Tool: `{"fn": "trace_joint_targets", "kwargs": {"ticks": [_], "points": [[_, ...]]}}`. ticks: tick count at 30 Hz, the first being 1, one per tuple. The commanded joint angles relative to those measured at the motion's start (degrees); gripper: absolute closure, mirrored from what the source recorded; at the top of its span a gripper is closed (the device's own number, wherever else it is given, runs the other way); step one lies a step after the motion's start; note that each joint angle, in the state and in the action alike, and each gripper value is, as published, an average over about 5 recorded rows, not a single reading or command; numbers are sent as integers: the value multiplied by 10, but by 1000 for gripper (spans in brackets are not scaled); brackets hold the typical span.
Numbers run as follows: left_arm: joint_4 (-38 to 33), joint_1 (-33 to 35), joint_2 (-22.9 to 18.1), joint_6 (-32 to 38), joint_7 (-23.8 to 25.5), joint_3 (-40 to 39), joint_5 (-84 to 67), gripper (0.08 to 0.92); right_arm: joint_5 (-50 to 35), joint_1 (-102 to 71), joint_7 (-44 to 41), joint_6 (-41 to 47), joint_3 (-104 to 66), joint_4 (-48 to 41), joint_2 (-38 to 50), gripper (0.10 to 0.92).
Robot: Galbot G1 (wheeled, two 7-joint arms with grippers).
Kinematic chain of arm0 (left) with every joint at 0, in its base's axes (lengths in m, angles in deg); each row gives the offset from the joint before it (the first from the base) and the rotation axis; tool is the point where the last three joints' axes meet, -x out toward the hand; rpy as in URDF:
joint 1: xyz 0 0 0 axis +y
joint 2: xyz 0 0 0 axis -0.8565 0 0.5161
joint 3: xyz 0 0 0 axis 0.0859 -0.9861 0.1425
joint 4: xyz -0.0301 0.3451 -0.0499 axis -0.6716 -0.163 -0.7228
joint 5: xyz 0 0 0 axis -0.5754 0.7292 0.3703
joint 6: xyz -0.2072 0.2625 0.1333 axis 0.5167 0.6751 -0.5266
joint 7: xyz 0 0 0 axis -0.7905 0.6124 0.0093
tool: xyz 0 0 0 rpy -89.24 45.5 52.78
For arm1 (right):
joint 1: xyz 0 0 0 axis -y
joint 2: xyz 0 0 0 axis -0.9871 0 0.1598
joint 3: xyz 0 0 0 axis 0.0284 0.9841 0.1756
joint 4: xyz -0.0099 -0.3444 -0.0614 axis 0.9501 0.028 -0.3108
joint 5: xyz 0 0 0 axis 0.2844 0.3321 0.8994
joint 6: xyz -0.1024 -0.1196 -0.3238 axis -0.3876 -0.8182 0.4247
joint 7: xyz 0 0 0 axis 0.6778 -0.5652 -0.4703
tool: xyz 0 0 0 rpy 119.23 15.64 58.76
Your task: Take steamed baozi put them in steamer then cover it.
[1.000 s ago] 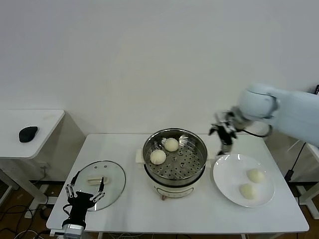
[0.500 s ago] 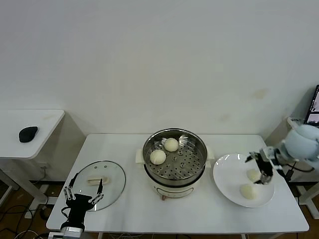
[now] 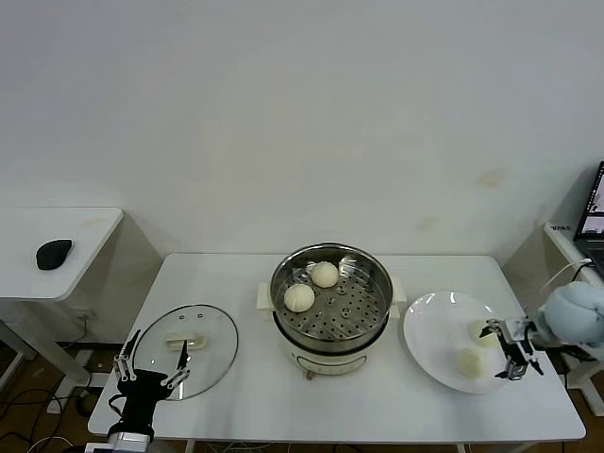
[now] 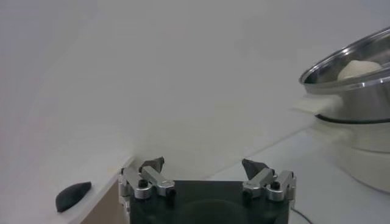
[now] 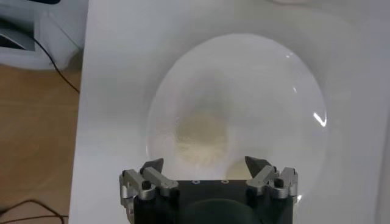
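The steel steamer (image 3: 330,326) stands mid-table with two steamed baozi (image 3: 325,274) (image 3: 299,297) on its perforated tray. Two more baozi (image 3: 479,332) (image 3: 469,363) lie on the white plate (image 3: 429,330) to its right. My right gripper (image 3: 510,351) hangs open at the plate's right side, just beside those buns. In the right wrist view a baozi (image 5: 201,137) lies on the plate (image 5: 274,91) ahead of the open gripper (image 5: 204,165). My left gripper (image 3: 151,363) is open and empty at the front edge of the glass lid (image 3: 203,354). In the left wrist view the gripper (image 4: 203,164) faces the wall.
The lid has a cream handle (image 3: 185,341) and lies flat left of the steamer. A side table at the far left carries a black mouse (image 3: 54,253). A laptop (image 3: 595,212) sits beyond the table's right edge. Cables lie on the floor at the front left.
My right arm swung from behind the steamer's right side out over the plate and came down at its right edge. The left gripper slid slightly toward the table's front edge.
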Motion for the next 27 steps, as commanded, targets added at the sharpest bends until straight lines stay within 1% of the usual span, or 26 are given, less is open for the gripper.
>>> {"fn": "trace_joint_targets", "kwargs": {"ticks": [1,6,9,15,22,27], "points": [[1,0,-1,0,0,2,0,177,21,-63,18,-2,-42,-30,-42,203],[3,1,-3,0,0,4,0,177,31,-52,19,-1,-29,-55,-61,203],[5,1,-4,0,0,4,-1,177,38,-49,20,-1,-26,-66,-67,219],[9,0,-6,1,0,4,0,177,43,-49,16,1,-23,-75,-72,288],[11,-2,-6,0,0,4,0,177,43,-39,11,2,-22,-79,-73,420],[11,-2,-3,0,1,4,-1,177,31,-7,3,2,-14,-72,-66,446]]}}
